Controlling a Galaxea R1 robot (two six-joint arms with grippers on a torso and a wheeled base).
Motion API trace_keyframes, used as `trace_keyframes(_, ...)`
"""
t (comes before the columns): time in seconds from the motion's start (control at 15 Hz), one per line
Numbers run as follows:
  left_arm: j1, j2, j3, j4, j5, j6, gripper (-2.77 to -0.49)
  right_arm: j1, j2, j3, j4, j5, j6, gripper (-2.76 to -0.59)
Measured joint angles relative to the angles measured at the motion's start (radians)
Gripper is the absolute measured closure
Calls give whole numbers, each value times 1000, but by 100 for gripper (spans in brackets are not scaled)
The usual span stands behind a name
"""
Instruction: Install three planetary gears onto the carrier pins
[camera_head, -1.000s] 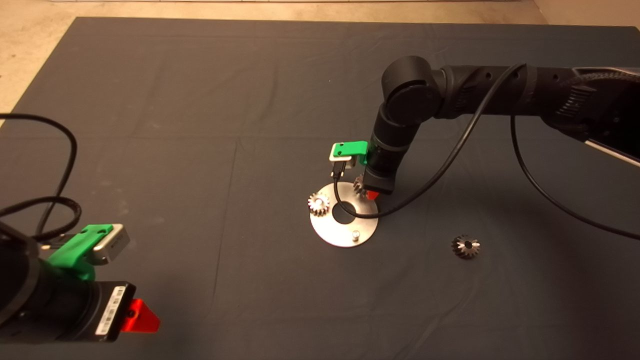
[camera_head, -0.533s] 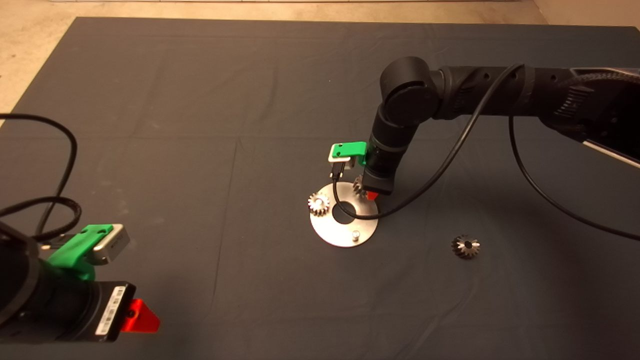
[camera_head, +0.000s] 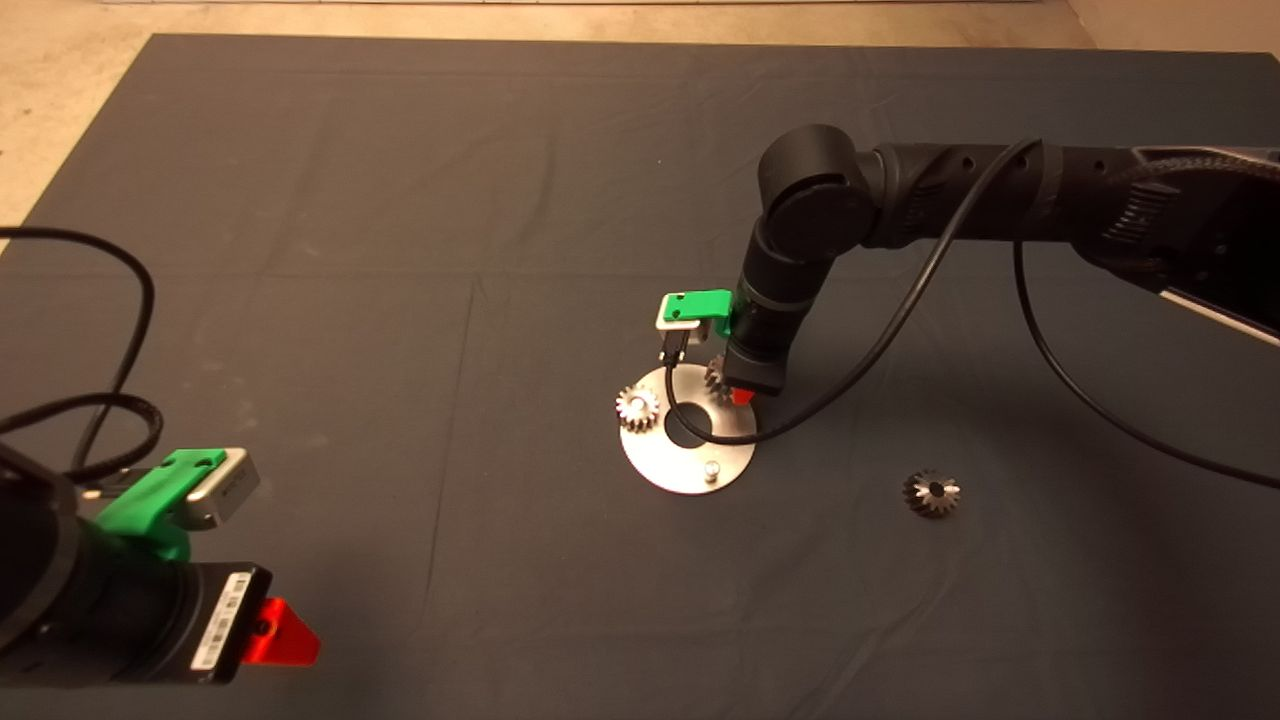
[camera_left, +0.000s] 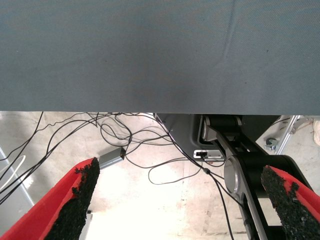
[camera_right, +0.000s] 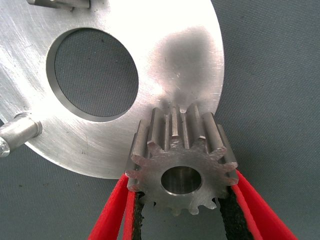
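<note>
Your right tool (camera_right: 180, 210) grips a spur gear (camera_right: 181, 160) over the carrier disc (camera_head: 690, 462); one gear (camera_head: 637, 406) sits mounted beside it, another (camera_head: 932, 493) lies well apart. The left tool (camera_left: 180, 200) hangs released off the desk.

The dark grey mat (camera_head: 400, 250) covers pretty much the whole table, with some faint creases and fold lines running across it. Past its far and left edges there's a strip of pale beige floor (camera_head: 60, 90). Under the mat's edge, the left wrist view shows thin black cables (camera_left: 125, 140) tangled on light floor, plus a small grey box (camera_left: 111, 157) on one of them.
</note>
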Motion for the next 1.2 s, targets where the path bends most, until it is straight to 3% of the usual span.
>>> trace_keyframes(1.2, 1, 0, 0, 0, 0, 0, -233, -2, 3, 0, -8, -1, 0, -97)
